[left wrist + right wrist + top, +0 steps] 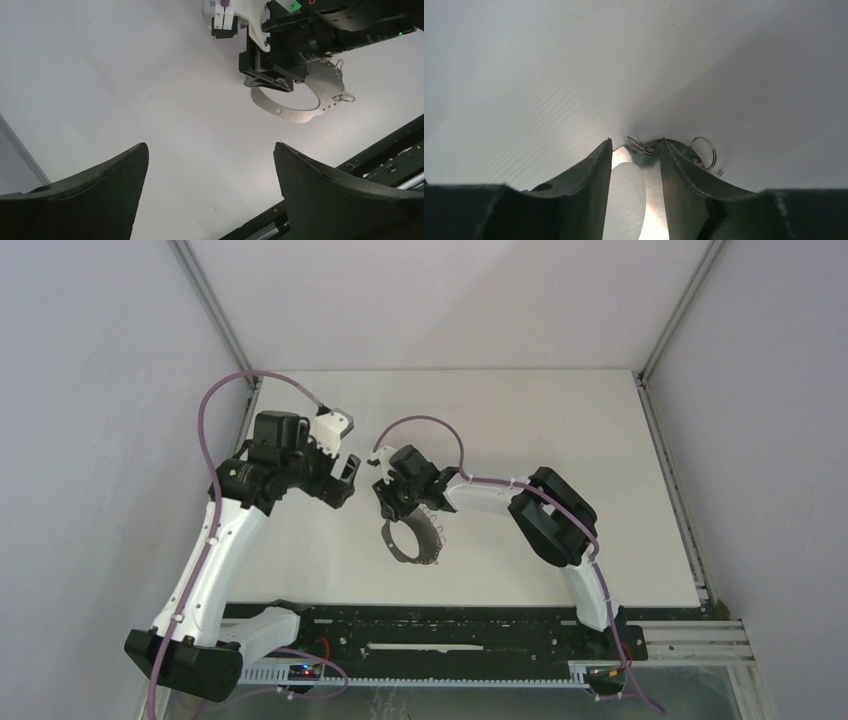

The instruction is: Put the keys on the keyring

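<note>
A white surface (560, 420) filled the middle of the overhead view, and up close it looked matte and faintly ribbed. Pale grey walls closed it in: a left wall (90, 440), a back wall (440, 300) and a right wall (770, 440). Slanting aluminium struts marked the back corners, one on the left (210, 305) and one on the right (681, 305). A black mounting plate (480, 625) lay along the near edge, and a white slotted rail (700, 640) lay just beside its right end.

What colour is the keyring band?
The keyring is silvery grey metal; the left wrist view shows it best.
</note>
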